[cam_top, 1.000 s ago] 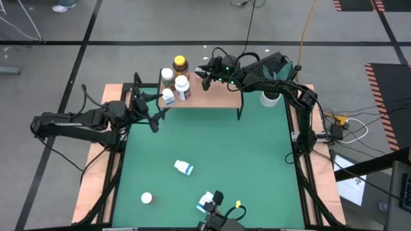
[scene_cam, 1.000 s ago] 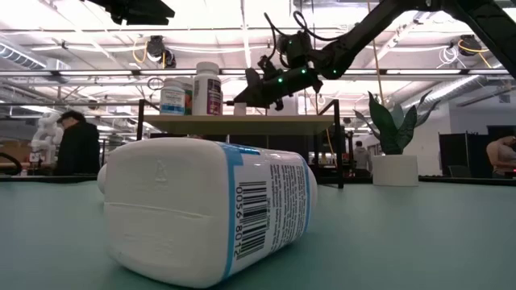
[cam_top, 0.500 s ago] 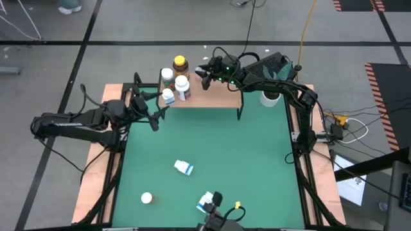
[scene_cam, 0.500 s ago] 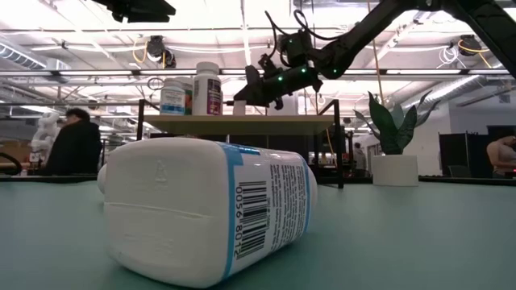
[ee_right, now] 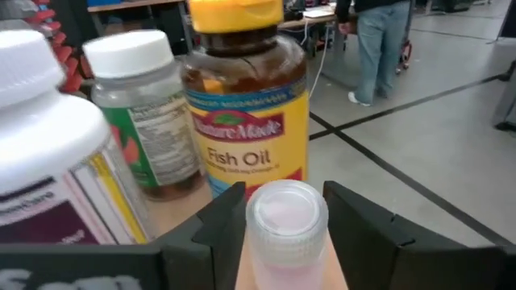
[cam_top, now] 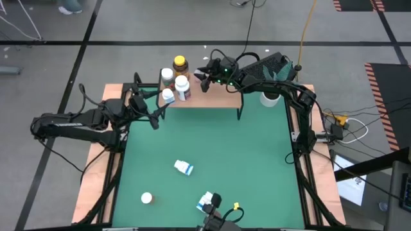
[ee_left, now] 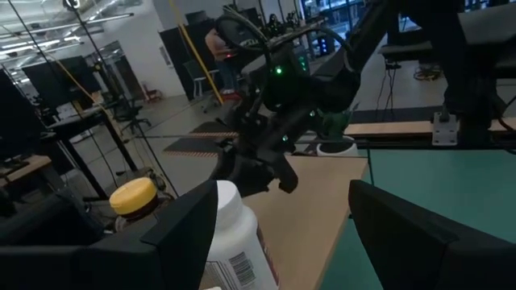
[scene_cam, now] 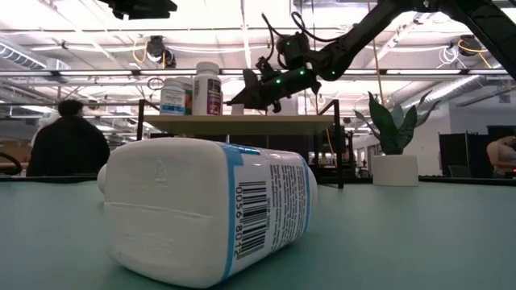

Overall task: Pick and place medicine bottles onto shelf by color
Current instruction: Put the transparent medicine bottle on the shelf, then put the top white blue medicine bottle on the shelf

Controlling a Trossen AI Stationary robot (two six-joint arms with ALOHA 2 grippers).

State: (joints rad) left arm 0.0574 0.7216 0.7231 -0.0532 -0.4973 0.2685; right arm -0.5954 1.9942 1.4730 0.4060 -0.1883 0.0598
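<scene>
- While it stands upright on the light wood-topped shelf with thin black legs (cam_top: 218, 97), the small clear bottle with a pale round cap (ee_right: 286, 213) sits squarely in the jaws of the right gripper (cam_top: 203, 76). Whether those jaws are pinching it or have let go cannot be told.
- Its long axis is vertical and its base appears to rest on the wood, so the placing looks all but done. The likely next move is a release and withdrawal.
- Just beyond it, seen from the right wrist, stands the amber fish-oil bottle with a yellow lid (ee_right: 246, 113). Beside that are a white-capped bottle with a green label (ee_right: 145, 113) and a larger white bottle with a purple label (ee_right: 40, 161).
- These neighbours lie ahead of the gripper, so backing out along its own line, away from the cluster, looks the safest path. A sideways swing could topple them.
- The right arm is much the nearer to this bottle. The left gripper (cam_top: 154, 115) hangs wide open and empty just off the shelf's left front corner.
- Farther out on the green table top (cam_top: 244, 160), a blue-labelled white bottle (cam_top: 183, 167) lies on its side, well apart from the shelf and not yet sorted.
</scene>
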